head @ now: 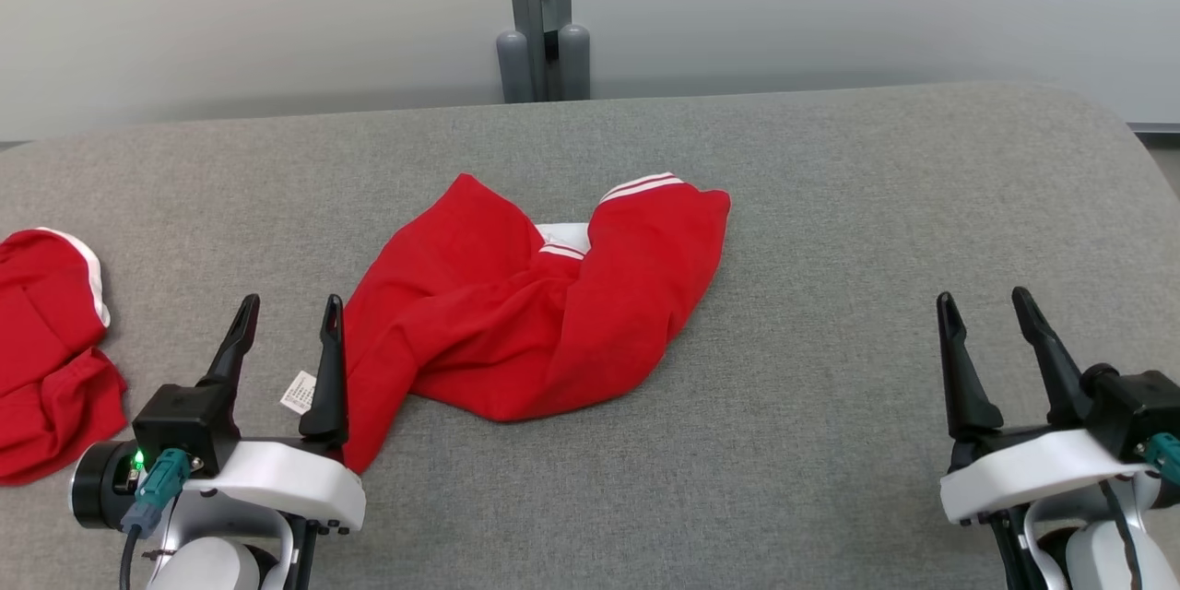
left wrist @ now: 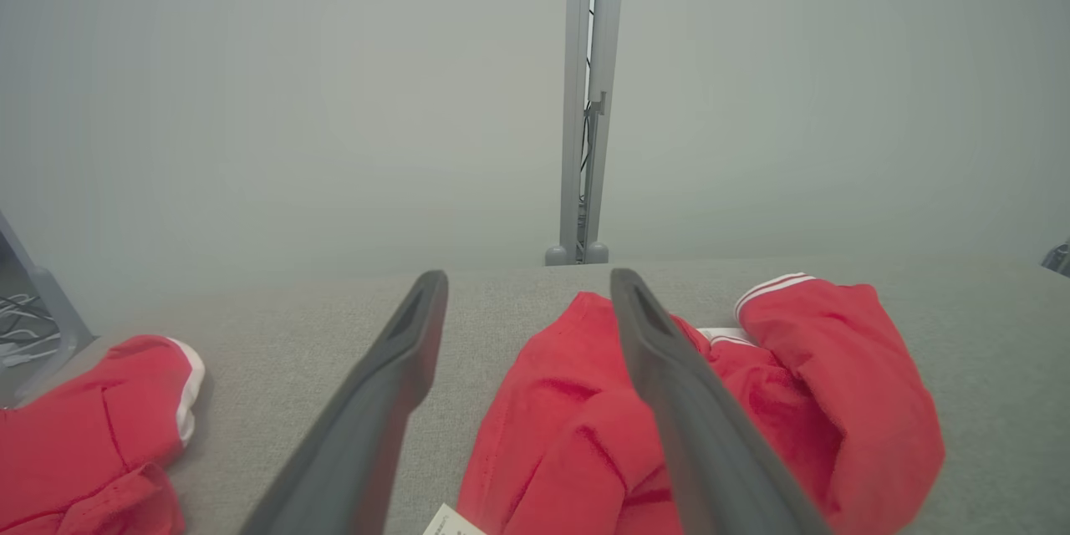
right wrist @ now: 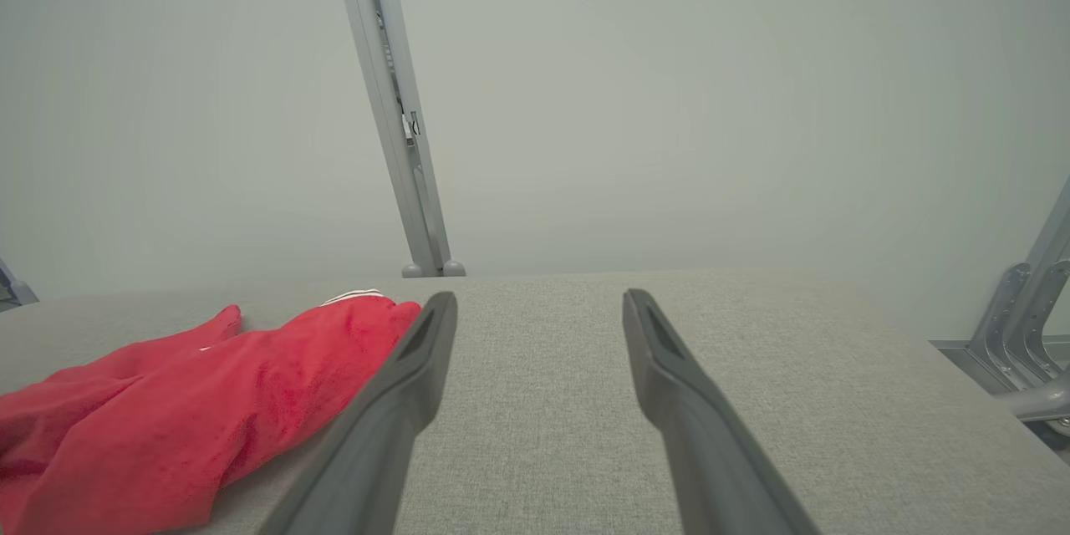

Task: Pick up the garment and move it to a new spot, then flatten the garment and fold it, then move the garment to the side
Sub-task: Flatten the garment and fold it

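- Garment [head: 544, 304]: red, with white-striped cuffs, lying crumpled and unfolded on the table. It lies ahead of and to the right of the left claw [head: 289, 302], and well to the left of the right claw [head: 984, 295].
- Garment's near corner: tapers back to the base of the left claw's right finger [head: 324, 369]. Whether cloth and finger touch cannot be told.
- Left wrist view: the garment [left wrist: 585, 435] spreads beneath and beyond the right finger [left wrist: 694, 426]; the left finger stands over bare cloth-covered table.
- White label [head: 298, 392]: lies on the table between the two fingers of the left claw, at the garment's edge.
- Left claw: fingers spread apart, nothing held between them.
- Right claw: fingers likewise spread and empty, over bare table. In the right wrist view [right wrist: 539, 295] the garment [right wrist: 167, 401] lies to the left of its left finger.
- Second red garment [head: 46, 350]: bunched, with a white stripe, to the left of the left claw and apart from it.
- Table [head: 830, 203]: grey fabric surface under both claws.
- Grey metal post [head: 544, 18]: upright beyond the table's far edge, against a pale wall, ahead of both claws.
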